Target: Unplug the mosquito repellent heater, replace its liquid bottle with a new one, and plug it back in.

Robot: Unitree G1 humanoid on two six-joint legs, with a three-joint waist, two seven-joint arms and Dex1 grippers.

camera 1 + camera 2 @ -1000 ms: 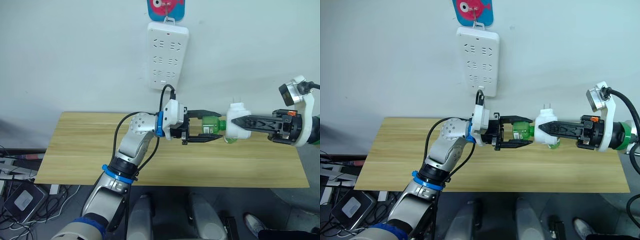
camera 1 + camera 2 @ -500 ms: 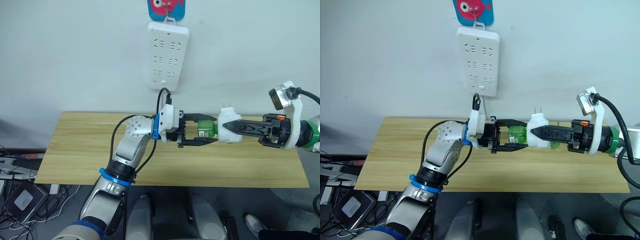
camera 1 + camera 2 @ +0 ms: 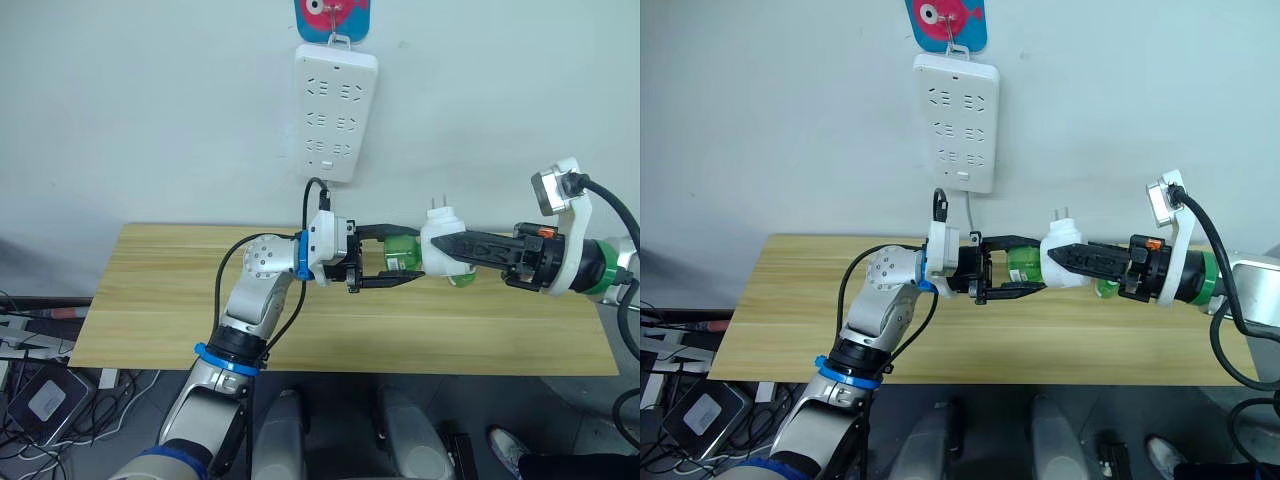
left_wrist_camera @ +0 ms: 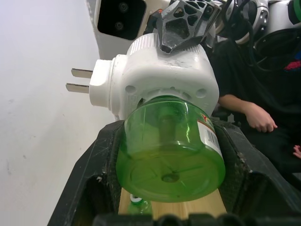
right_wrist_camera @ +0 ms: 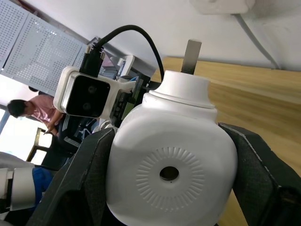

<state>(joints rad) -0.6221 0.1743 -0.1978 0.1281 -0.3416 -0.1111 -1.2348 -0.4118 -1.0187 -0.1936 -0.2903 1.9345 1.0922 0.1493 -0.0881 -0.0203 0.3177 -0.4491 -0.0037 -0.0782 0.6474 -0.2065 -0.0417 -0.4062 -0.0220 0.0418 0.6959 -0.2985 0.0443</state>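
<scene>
Heater (image 3: 445,246) and green bottle (image 3: 401,258) hang together in mid-air above the wooden table (image 3: 160,300), below and to the right of the white power strip (image 3: 335,110) on the wall. The right gripper (image 3: 452,248) clamps the heater's white body from the side away from the bottle, its two black fingers closed on the shell. The two metal prongs (image 3: 435,202) point up toward the wall, free of any socket. The left gripper (image 3: 400,257) meets it from the other side: its fingers bracket the bottle, narrowed onto the green sides. In the left wrist view the bottle's round base faces the camera and its neck sits up inside the heater's underside, so the two parts are joined or very nearly so. A second green bottle (image 3: 1105,288) lies on the table just under the right gripper, partly hidden.

Judging by the look, the heater is a light, stiff plastic shell, smooth and rounded, so it could twist or slip in the fingers; the flat flanks where the right gripper sits are the sound place to hold, clear of the prongs and the vent hole (image 5: 169,173). The bottle looks like thin, slick plastic holding liquid; the straight wall near its base gives the best purchase for turning. A hard squeeze could dent it.
</scene>
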